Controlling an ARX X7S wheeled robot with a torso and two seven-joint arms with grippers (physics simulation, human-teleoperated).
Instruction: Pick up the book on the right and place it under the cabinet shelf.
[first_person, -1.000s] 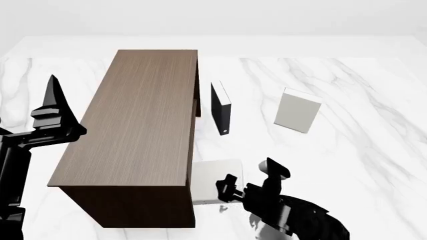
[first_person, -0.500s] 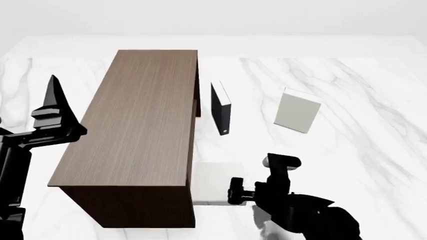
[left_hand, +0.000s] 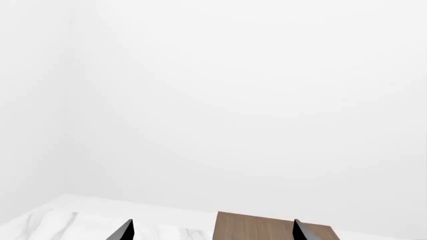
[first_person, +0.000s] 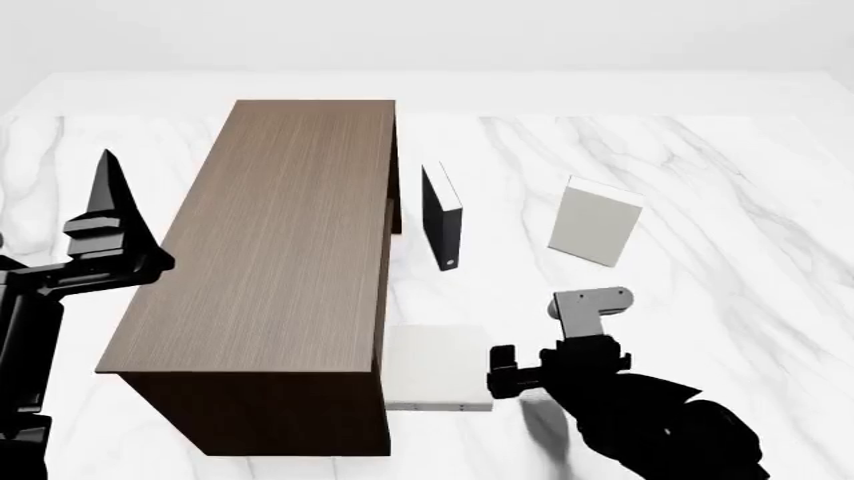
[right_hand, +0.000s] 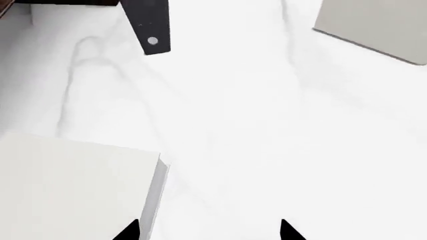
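Two black fingertips (left_hand: 127, 231) of the left gripper (left_hand: 212, 235) stand spread in the left wrist view, the cabinet (left_hand: 267, 227) top between them. From the head, the book (first_person: 434, 366) lies flat, partly under the cabinet (first_person: 280, 250), with the right gripper (first_person: 514, 370) just beside it. Its wrist view shows tips (right_hand: 130, 231) apart, holding nothing, near the book (right_hand: 73, 190); a black book (right_hand: 152, 25) and grey book (right_hand: 377, 25) lie beyond.

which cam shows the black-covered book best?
Head view: the upright black-covered book with white pages shows whole, standing on the marble between the dark brown wood-grain cabinet and a pale grey book. Right wrist view catches only its spine end with a pale dot. Left wrist view: none of it.
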